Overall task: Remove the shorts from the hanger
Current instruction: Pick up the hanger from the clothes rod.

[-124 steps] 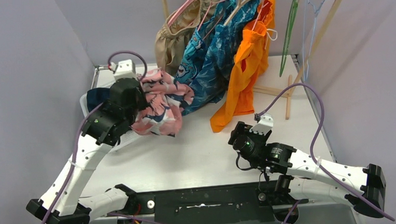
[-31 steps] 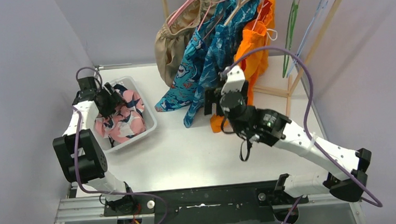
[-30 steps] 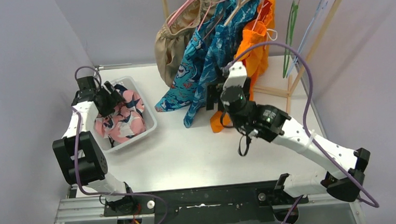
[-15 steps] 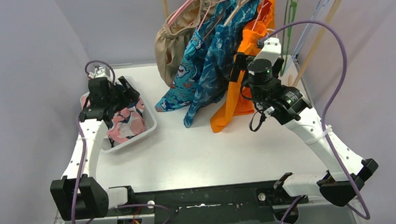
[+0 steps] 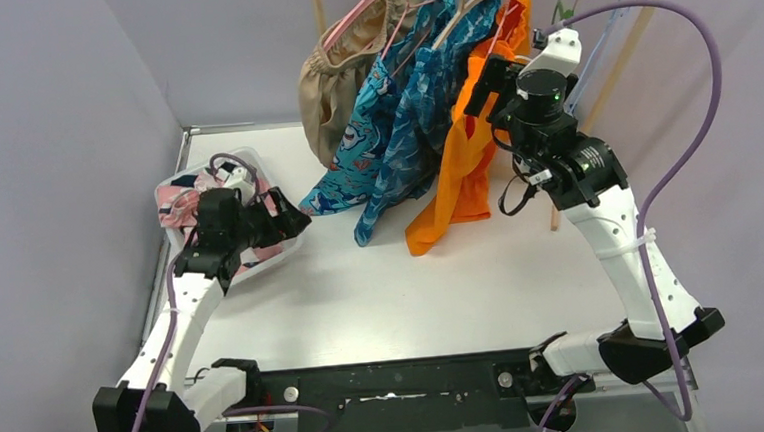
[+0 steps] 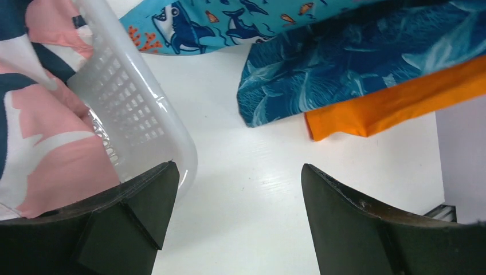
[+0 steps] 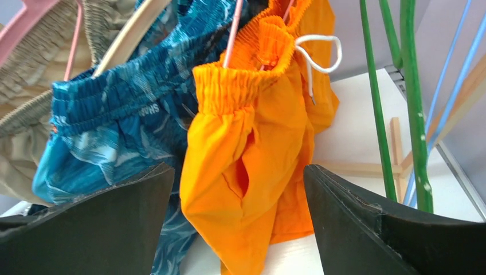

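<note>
At the back of the desk (image 5: pixel 382 286), the orange shorts (image 7: pixel 252 132) hang on a pink hanger (image 7: pixel 232 34), the right tool (image 7: pixel 236 177) open and empty facing them; the left tool (image 6: pixel 238 172), also open, sits by the basket (image 6: pixel 132 109) holding pink shorts (image 6: pixel 51 166)

Lavender-grey walls (image 5: pixel 43 147) enclose white table (image 5: pixel 393 295); wooden rack (image 5: pixel 650 21) back right; soft even light.

A basket (image 6: pixel 134 109) is set at 10 o'clock on the tabletop (image 5: pixel 392 285), shorts (image 5: pixel 174 197) laid in it, the left hand (image 6: pixel 238 172) at its right edge. Four hung pairs (image 5: pixel 421 103) are ranged at 12 o'clock, the right hand (image 7: pixel 238 169) beside the rightmost pair (image 7: pixel 252 132).
</note>
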### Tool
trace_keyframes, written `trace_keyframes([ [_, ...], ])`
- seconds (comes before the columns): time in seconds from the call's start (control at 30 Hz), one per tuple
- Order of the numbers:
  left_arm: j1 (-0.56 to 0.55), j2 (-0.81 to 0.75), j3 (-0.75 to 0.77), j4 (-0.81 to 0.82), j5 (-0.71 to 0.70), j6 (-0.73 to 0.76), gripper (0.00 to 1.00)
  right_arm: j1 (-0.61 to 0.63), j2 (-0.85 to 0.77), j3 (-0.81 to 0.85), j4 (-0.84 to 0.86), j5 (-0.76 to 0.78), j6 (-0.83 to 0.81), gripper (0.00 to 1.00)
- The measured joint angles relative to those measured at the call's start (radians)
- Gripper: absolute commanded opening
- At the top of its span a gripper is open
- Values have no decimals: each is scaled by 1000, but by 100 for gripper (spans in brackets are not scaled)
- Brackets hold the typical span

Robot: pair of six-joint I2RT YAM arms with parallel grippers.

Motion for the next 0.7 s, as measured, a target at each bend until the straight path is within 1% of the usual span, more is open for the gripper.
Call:
trace_keyframes([
  [0.1,-18,-50,-25,10,16,28,79,-20,26,43,-1,-42,5,84],
  [0.27,-19,-104,-48,32,17,69,79,-49,97,124,-13,-86,33,82],
  [0.37,-21,-116,-78,49,15,79,79,-65,142,154,-26,-90,53,81],
  [0.6,-32,-127,-126,51,-3,83,79,-146,275,248,-87,-129,90,73],
  [0.7,-34,-139,-127,53,-14,87,79,-170,326,301,-109,-162,92,74],
])
